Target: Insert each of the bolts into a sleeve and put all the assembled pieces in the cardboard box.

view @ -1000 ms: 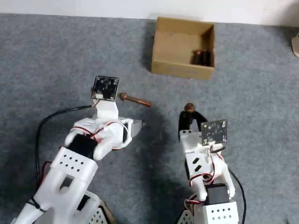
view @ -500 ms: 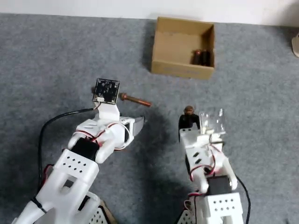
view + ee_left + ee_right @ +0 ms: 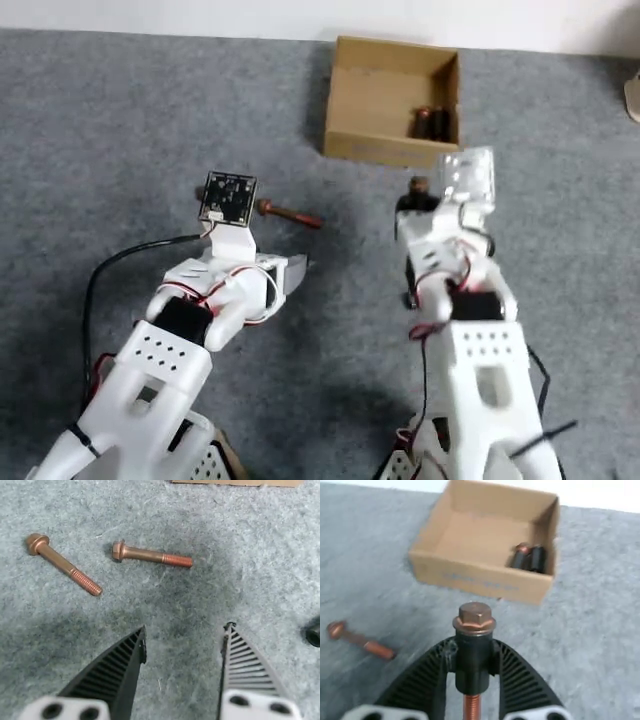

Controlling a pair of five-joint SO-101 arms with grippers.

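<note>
Grey felt-like table covering (image 3: pixel 120 120), white strip (image 3: pixel 200 15) beyond, perhaps a wall

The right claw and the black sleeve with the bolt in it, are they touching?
Touching. In the right wrist view, the right claw is shut on the sleeve, with both fingers pressed against its sides.

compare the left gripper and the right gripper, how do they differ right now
The left gripper is open and empty; the right gripper is shut on a black sleeve with a copper bolt standing through it. The left gripper hangs over the carpet by a loose bolt; the right gripper faces the cardboard box. Both have black ribbed fingers.
</note>
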